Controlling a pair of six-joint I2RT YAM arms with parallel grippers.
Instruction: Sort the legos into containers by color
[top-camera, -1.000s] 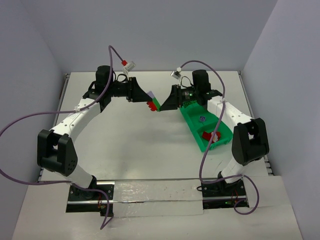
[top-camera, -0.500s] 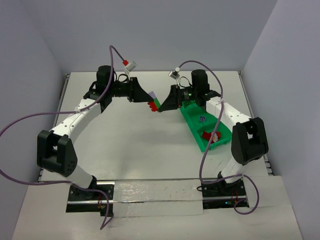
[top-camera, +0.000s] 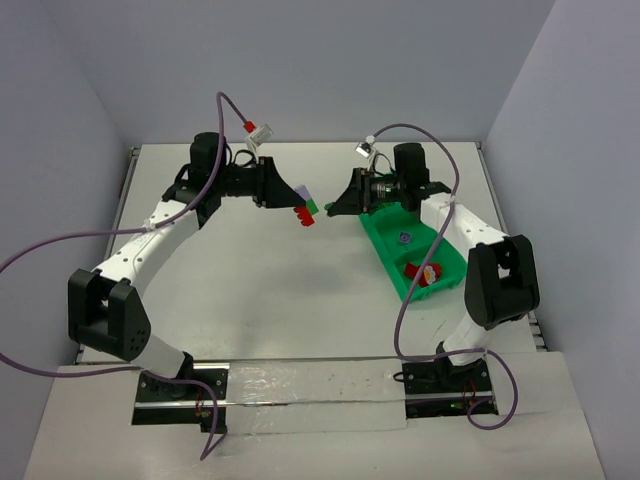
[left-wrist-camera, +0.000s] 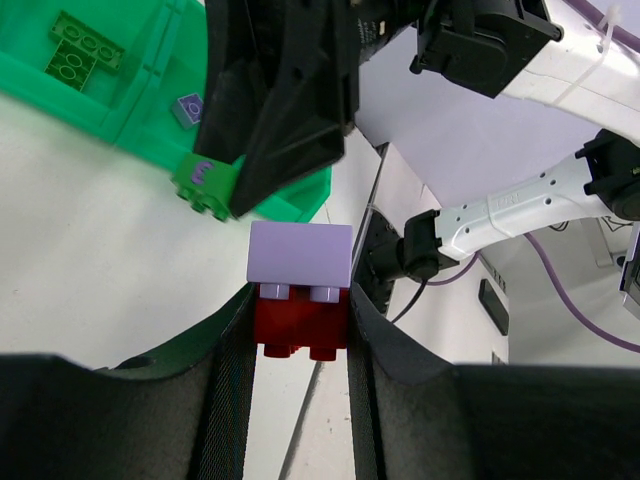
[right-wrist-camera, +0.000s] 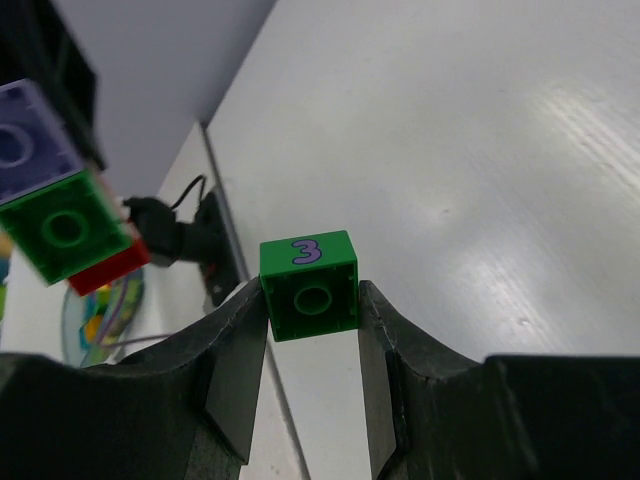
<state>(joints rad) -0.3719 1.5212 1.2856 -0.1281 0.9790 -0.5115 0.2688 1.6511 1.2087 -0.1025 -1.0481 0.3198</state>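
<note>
My left gripper (top-camera: 293, 204) is shut on a small stack of legos (top-camera: 305, 211) and holds it above the table. In the left wrist view the gripper (left-wrist-camera: 300, 305) grips a red brick (left-wrist-camera: 300, 322) with a lilac brick (left-wrist-camera: 300, 255) joined to it. The right wrist view shows the stack (right-wrist-camera: 55, 215) as purple, green and red. My right gripper (top-camera: 334, 206) is shut on a green brick marked "3" (right-wrist-camera: 309, 285), close to the stack and apart from it. That brick also shows in the left wrist view (left-wrist-camera: 205, 183). The green tray (top-camera: 385, 245) lies to the right of the right gripper.
The tray holds a purple brick (top-camera: 404, 238) in a middle compartment and red bricks (top-camera: 425, 274) in the near one. The left wrist view shows green bricks (left-wrist-camera: 78, 55) in another compartment. Both arms meet over the table's middle, and walls stand close on three sides.
</note>
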